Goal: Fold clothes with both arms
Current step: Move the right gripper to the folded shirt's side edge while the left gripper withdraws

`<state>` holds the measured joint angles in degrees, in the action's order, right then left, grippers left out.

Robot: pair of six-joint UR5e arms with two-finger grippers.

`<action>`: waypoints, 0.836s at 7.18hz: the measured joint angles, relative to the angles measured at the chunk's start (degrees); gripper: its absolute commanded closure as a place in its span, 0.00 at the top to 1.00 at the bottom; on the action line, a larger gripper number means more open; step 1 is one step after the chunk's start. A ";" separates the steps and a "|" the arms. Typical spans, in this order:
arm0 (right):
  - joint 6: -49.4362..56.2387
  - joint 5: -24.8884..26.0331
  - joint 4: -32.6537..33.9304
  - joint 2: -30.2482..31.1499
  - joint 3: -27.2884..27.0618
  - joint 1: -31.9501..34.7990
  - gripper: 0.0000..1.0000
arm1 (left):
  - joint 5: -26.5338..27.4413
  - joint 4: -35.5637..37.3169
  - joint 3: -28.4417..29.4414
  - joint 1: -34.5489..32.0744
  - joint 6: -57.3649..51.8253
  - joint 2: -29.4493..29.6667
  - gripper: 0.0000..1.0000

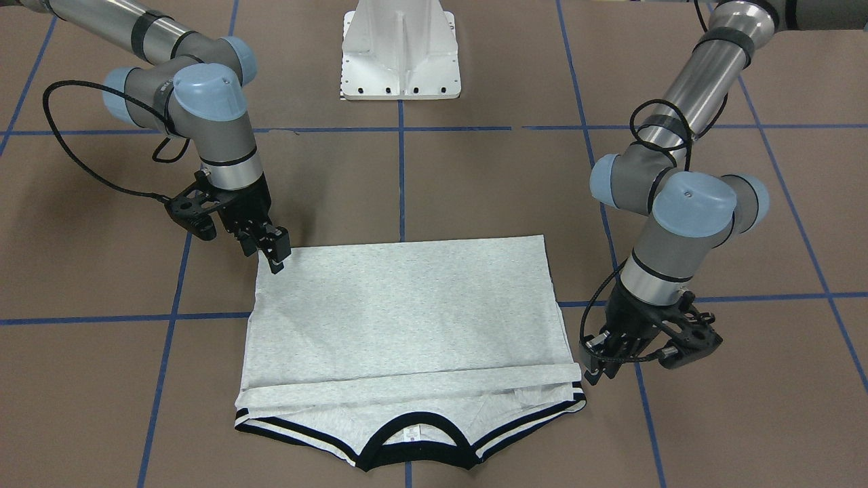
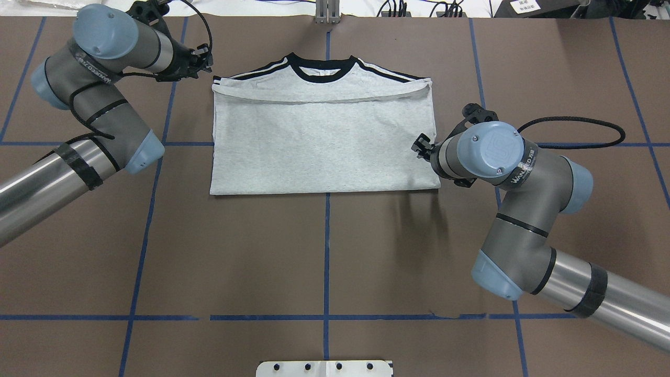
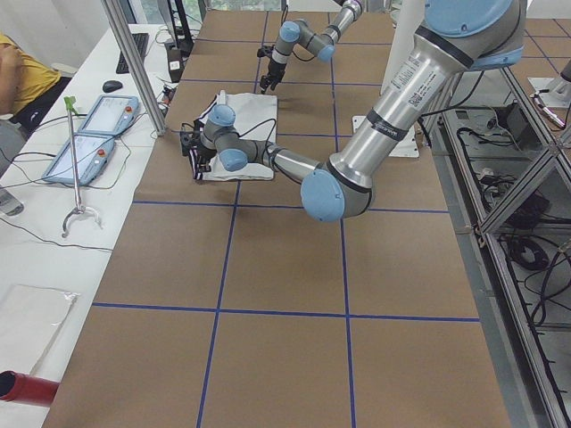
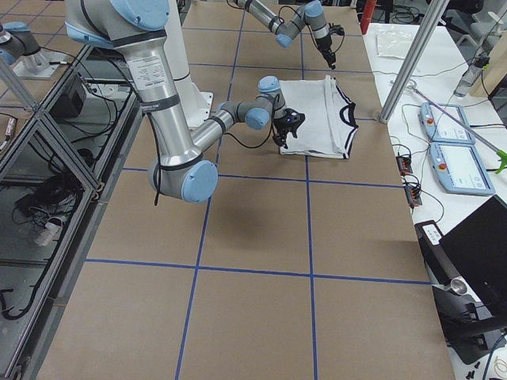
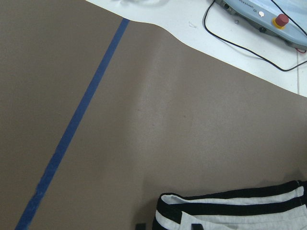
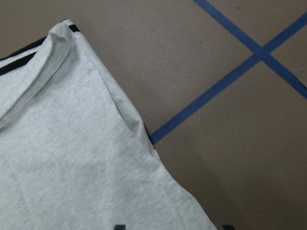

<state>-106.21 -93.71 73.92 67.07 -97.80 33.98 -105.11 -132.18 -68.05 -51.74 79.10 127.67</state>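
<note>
Grey T-shirt (image 2: 324, 141) flat on counter (image 2: 324, 251), folded once. Hem edge lies across shirt just short of black collar (image 1: 413, 444); striped shoulders exposed. Right claw (image 1: 274, 254) at shirt's fold corner nearest robot, fingers spread, cloth edge between tips, nothing pinched. Left claw (image 1: 595, 369) just beside shirt's striped shoulder corner, off cloth. Its fingers are partly spread.

Left silver-grey jointed arm (image 2: 36, 175): polished tube links, grey joint housings.
Right silver-grey jointed arm (image 2: 623, 306): I see the same build.
Round light-blue joint caps (image 1: 695, 196): small centre mark each.
Black bands (image 2: 78, 165): tape rings on tubes; white wrist lettering I cannot read.
Black cables (image 2: 576, 120): routed externally in loose loops.
Left black two-finger gripper (image 1: 595, 371): slim fingers.
Right black two-finger gripper (image 1: 274, 257): identical.
White pedestal base (image 1: 400, 47): dark bolt holes along edge.
</note>
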 measured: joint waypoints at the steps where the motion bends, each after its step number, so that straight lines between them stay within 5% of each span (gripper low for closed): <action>1: -1.22 -0.01 -0.11 0.15 0.71 -0.39 0.73 | 0.02 0.01 -0.40 0.02 0.00 -0.09 0.42; 3: -2.30 -0.06 -0.17 0.23 1.98 -0.77 0.69 | 0.07 0.11 -0.72 0.05 -0.03 -0.12 0.42; 4: -2.44 -0.09 -0.16 0.27 2.28 -0.87 0.53 | 0.08 0.13 -0.78 0.05 -0.02 -0.09 0.42; 5: -2.68 -0.13 -0.10 0.31 2.38 -0.96 0.07 | 0.08 0.12 -0.85 0.06 0.08 -0.04 0.42; 6: -3.27 -0.19 -0.04 0.32 2.30 -1.04 0.00 | 0.08 0.13 -0.97 0.06 0.24 -0.03 0.42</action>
<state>-109.48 -93.90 73.87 67.40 -95.50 32.94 -105.03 -132.05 -69.02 -51.68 79.34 127.65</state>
